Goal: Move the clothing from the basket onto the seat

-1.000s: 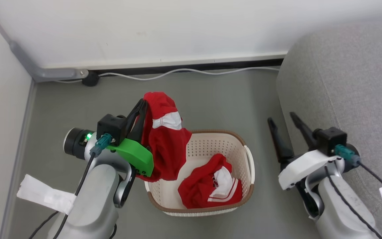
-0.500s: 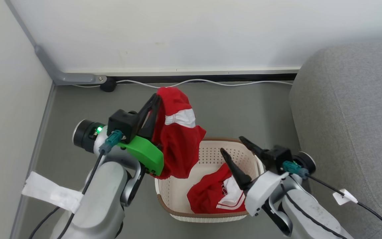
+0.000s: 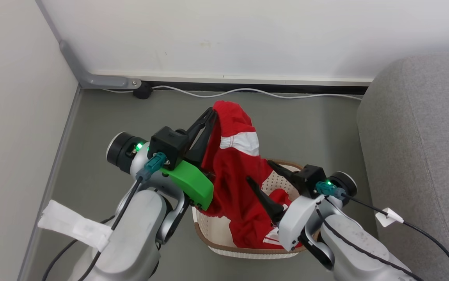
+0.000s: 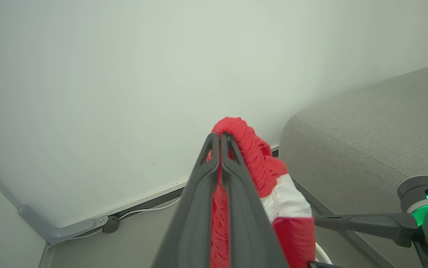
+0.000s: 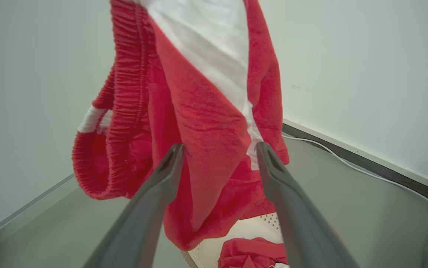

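The grey sofa [image 3: 423, 136] fills the right side, well apart from the lifted cloth. The white laundry basket [image 3: 216, 247] stands on the floor [image 3: 103, 128], between the wall corner and the sofa edge.

The red clothing [image 3: 236, 183] hangs above the basket, and its lower end hangs free above the rim. More red fabric [image 5: 251, 257] lies on the basket bottom; I cannot tell if it is a separate piece.

The left end effector [image 3: 208, 117] is closed on the gathered red band at the top of the clothing and carries its weight. The right end effector [image 5: 220, 146] is open, with one finger on each side of a hanging fold and no grip yet.

In my judgement the step is a second grasp. The right fingers should go deeper around the fold before closing, so they catch thick fabric and not only an edge. After that, the left fingers should open and the right arm should carry the clothing toward the sofa.
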Robot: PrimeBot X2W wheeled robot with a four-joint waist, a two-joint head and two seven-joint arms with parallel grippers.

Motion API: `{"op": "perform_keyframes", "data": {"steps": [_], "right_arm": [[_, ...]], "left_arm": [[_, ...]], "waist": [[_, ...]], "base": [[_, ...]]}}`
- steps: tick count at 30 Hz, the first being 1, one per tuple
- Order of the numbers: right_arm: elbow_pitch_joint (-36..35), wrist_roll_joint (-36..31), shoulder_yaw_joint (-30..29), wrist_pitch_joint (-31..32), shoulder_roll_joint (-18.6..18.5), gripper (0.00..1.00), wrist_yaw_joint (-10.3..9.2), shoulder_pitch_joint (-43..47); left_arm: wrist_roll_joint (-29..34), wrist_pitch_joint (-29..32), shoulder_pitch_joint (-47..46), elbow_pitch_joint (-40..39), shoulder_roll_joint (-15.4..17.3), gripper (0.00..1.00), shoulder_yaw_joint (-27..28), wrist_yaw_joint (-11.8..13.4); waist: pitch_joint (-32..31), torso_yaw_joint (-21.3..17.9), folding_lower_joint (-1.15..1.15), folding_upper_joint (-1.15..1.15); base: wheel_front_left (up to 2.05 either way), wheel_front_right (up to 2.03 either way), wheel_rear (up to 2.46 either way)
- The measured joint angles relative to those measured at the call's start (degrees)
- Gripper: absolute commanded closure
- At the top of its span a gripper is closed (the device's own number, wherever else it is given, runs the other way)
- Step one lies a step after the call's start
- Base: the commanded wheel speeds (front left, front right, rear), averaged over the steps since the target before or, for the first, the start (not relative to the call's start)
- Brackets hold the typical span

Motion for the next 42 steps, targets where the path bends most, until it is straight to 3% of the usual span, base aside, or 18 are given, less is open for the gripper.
{"op": "perform_keyframes", "data": {"steps": [15,16,17,19,23,27,28,29,32,36,42], "right_arm": [[4.3,3.8,3.5,0.0,0.0,0.00,0.00,-4.5],[4.6,3.8,3.9,0.0,0.0,0.08,0.00,-4.9],[4.8,3.9,4.5,0.0,-0.1,0.53,0.00,-5.3],[5.3,3.9,5.5,0.0,0.0,1.00,0.01,-5.9],[5.5,5.5,6.1,0.0,0.0,1.00,0.01,-6.6],[5.6,7.3,6.4,-0.1,0.0,1.00,0.01,-6.6],[5.5,7.6,6.2,-0.1,0.0,1.00,0.01,-6.6],[5.4,8.0,5.9,-0.1,0.0,1.00,0.01,-6.6],[4.8,9.6,4.6,-0.1,0.0,1.00,0.01,-6.6],[3.9,10.4,3.2,-0.1,-0.5,1.00,0.01,-6.6],[1.6,10.4,0.8,-0.2,-2.6,1.00,0.01,-6.7]], "left_arm": [[-0.2,3.2,0.1,-7.3,-0.2,1.00,-2.6,0.0],[-0.2,3.4,0.2,-7.6,-0.3,1.00,-2.7,0.0],[-0.2,3.6,0.2,-8.0,-0.3,1.00,-2.8,0.0],[-0.3,4.0,0.2,-8.6,-0.3,1.00,-2.9,0.0],[-0.7,4.5,0.8,-9.3,-0.3,1.00,-2.5,0.1],[-1.6,4.5,3.4,-9.4,0.2,1.00,-0.2,1.9],[-1.7,4.5,3.9,-9.3,0.5,0.88,0.3,2.2],[-1.9,4.5,4.4,-9.3,0.5,0.88,0.7,2.4],[-2.3,4.4,5.8,-8.7,1.1,0.58,1.8,3.2],[-2.9,3.9,7.5,-8.1,2.1,0.00,2.8,3.7],[-3.9,2.4,9.0,-7.8,2.6,0.00,3.6,4.1]], "waist": [[0.2,-0.2,0.00,0.00],[0.2,-0.2,0.00,0.00],[0.3,-0.2,0.00,0.00],[0.4,-0.2,0.00,0.00],[0.5,-0.2,0.00,0.00],[0.6,-0.8,0.00,0.00],[0.6,-1.1,0.00,0.00],[0.7,-1.4,0.00,0.00],[0.7,-2.3,0.00,0.00],[0.7,-3.9,0.00,0.00],[0.5,-6.2,0.00,0.00]], "base": [[0.00,0.00,0.00],[0.00,0.00,0.00],[0.00,0.00,0.00],[0.00,0.00,0.00],[0.00,0.00,0.00],[0.00,0.00,0.00],[0.00,0.00,0.00],[0.00,0.00,0.00],[0.00,0.00,0.00],[0.00,0.00,0.00],[0.00,0.00,0.00]]}}
